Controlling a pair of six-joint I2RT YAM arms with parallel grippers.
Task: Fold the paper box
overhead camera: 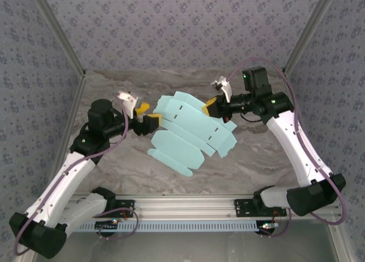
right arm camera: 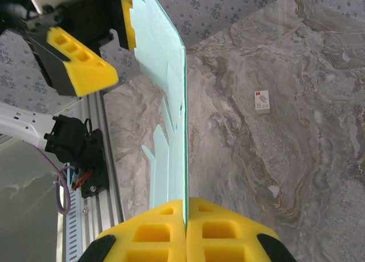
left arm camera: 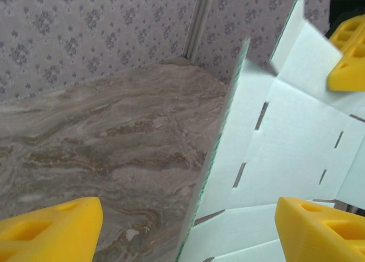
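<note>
Your right gripper (right arm camera: 186, 233) is clamped on the flat paper box (overhead camera: 188, 128).
Your left gripper (overhead camera: 147, 115) gapes wide, the sheet's edge between its fingers, unpinched; the sheet stands upright.

The paper box (overhead camera: 188, 128), a light blue die-cut sheet with flaps and slits, is unfolded over the centre of the marbled table (overhead camera: 262, 153). The right tool (overhead camera: 210, 108) is clamped on its right edge. The left tool (overhead camera: 147, 116) stands at its left edge, fingers parted.
</note>
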